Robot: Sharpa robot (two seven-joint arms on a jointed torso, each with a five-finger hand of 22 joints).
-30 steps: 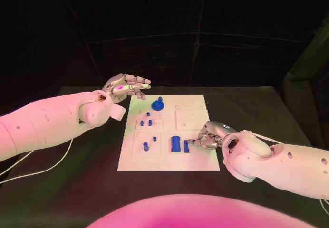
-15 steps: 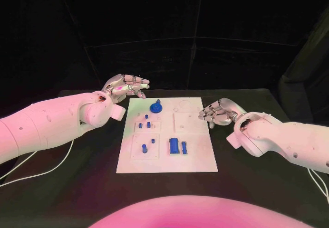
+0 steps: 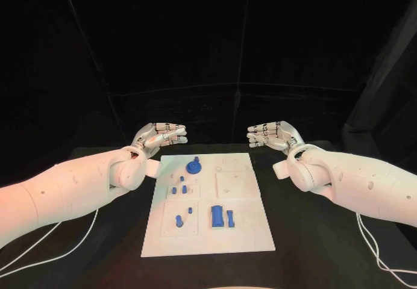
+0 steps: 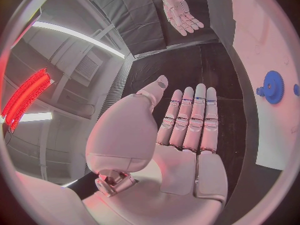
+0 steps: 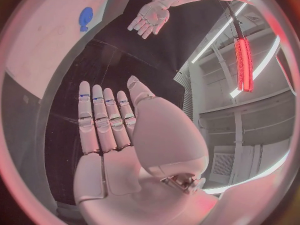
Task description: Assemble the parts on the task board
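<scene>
You are looking at a lab test cell: black curtains are hanging behind the black table, and ceiling strip lights are glowing overhead.

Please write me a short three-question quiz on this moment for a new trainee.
1. True or false: the left hand holds a blue part.
2. Multiple choice: the blue gear sits on the task board at
A) its far end
B) its near end
C) off the board
3. Fill in: both the left hand and the right hand hover above the table's ____ edge, fingers straight.

Key
1. False: it is empty, as the left wrist view shows.
2. A
3. far
</scene>
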